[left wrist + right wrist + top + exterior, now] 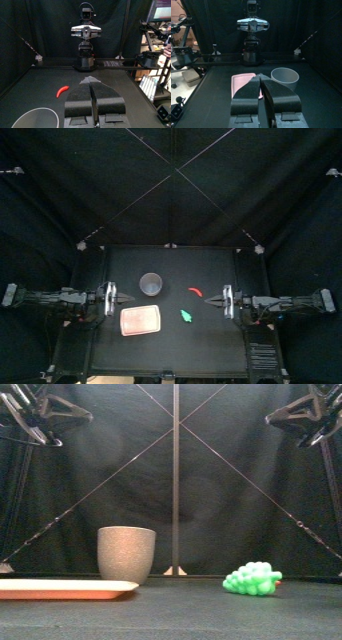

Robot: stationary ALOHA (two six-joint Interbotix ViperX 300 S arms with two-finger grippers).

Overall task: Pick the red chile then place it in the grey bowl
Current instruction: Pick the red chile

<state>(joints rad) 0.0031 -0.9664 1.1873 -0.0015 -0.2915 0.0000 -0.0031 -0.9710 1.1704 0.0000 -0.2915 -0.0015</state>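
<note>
Red chile (195,290): small curved pod, flat on blk table (174,343).

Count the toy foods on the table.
2. The red chile lies right of the grey cup, toward the back. The green toy lies nearer the front, right of the pink tray. The cup's inside is not fully seen, so something could be hidden there.

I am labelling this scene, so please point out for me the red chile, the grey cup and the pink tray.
red chile (197,291): top view, middle of its curved body.
grey cup (127,556): front view, outer wall.
pink tray (139,320): top view, bare centre.
</note>
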